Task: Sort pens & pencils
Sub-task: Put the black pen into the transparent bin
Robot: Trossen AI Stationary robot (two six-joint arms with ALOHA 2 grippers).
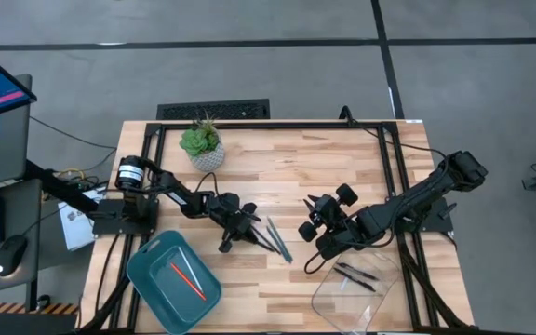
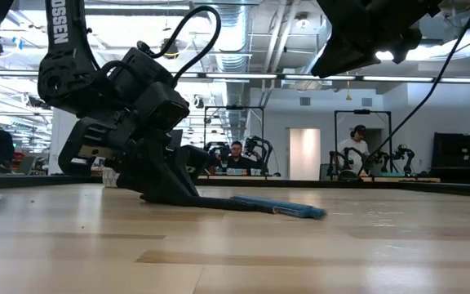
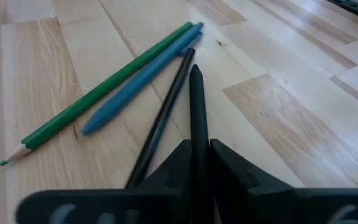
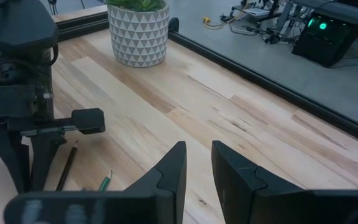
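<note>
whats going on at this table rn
A two-armed robot is sorting pens and pencils. The left gripper is down on the table, closed on a black pen from a small pile that also holds a green pencil, a blue pen and another black pen. An orange-red pencil already lies in the teal bin, and two black pens in the clear tray. The right gripper hovers open nearby.
</note>
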